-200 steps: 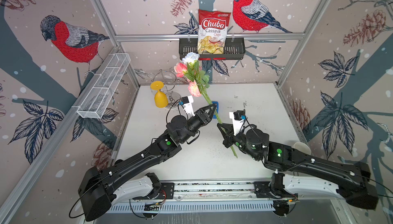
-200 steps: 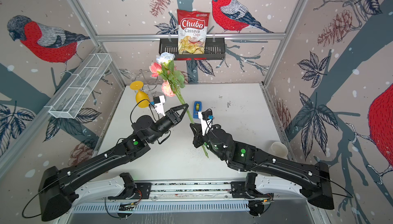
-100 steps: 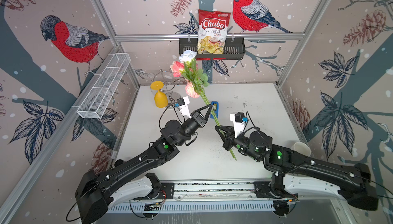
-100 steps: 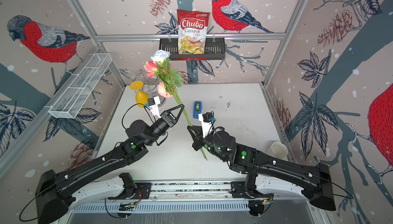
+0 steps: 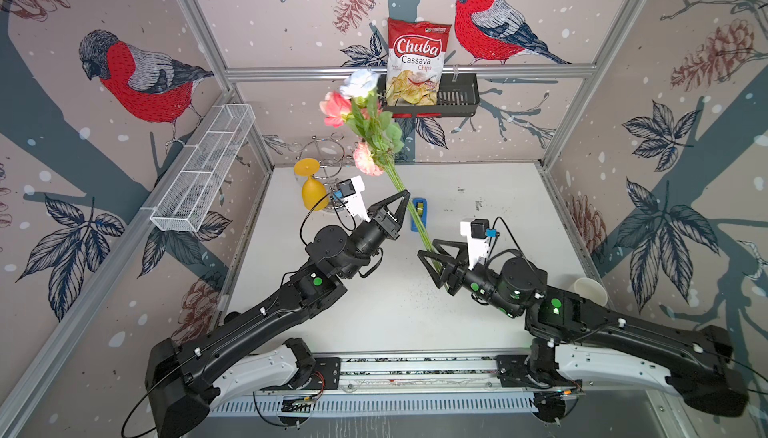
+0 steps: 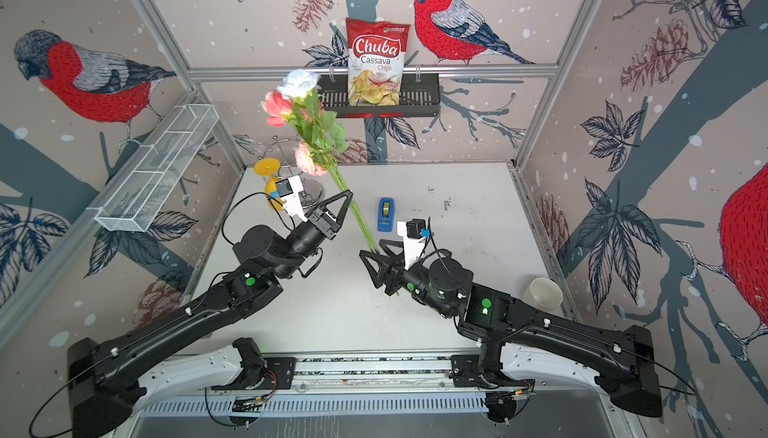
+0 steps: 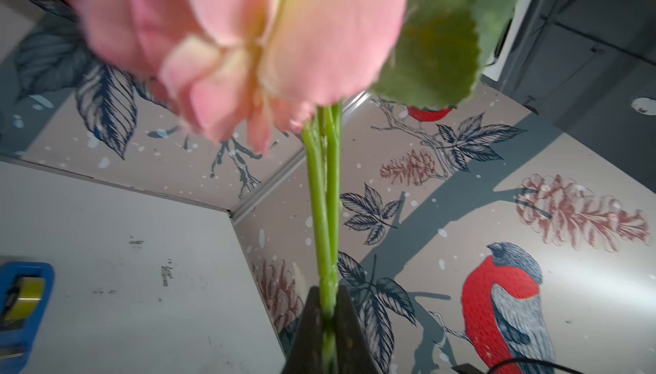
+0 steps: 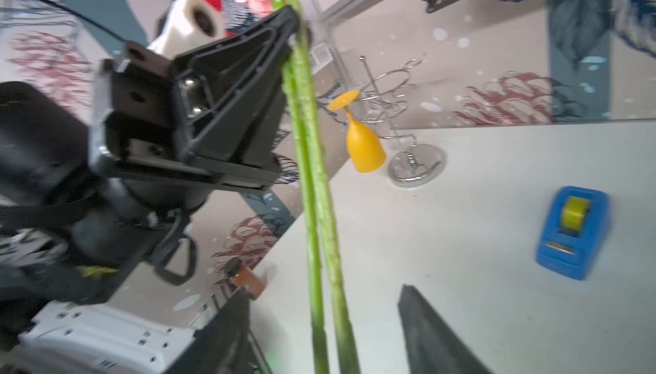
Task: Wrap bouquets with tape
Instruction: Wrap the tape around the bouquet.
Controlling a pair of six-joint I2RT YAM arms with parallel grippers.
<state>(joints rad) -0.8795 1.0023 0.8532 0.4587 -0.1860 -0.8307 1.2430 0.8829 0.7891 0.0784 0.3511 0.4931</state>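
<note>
Handover noted between the two arms. Left gripper, black with triangular fingers, is now clamped on the long thin green stems of the bouquet of artificial pink and white blooms with green leaves; the left wrist view shows the stems pinched between its closed jaws, blooms crowding close above. A second ago this gripper stood half open beside the stems, so the pinch is fresh. Right gripper, lower down the same stems, has just let go: a second ago it was shut on them, now its jaws stand apart, and the right wrist view shows the stems running free through the gap between its two dark fingers. The bunch therefore hangs from the left gripper alone, tilted, flowers up and away toward the back wall, stem ends reaching down past the right gripper toward the white tabletop. Just beyond the left gripper's tip, on the table, sits the yellowish tape roll in its blue plastic dispenser, untouched. Further off on the left gripper's outer side: a yellow plastic goblet by a chrome wire stand. Judgement: regrasp still under way, right gripper still at the stems; no wrapping begun. Risk: a single pinch on thin stems may let the bunch swing or slip.
</note>
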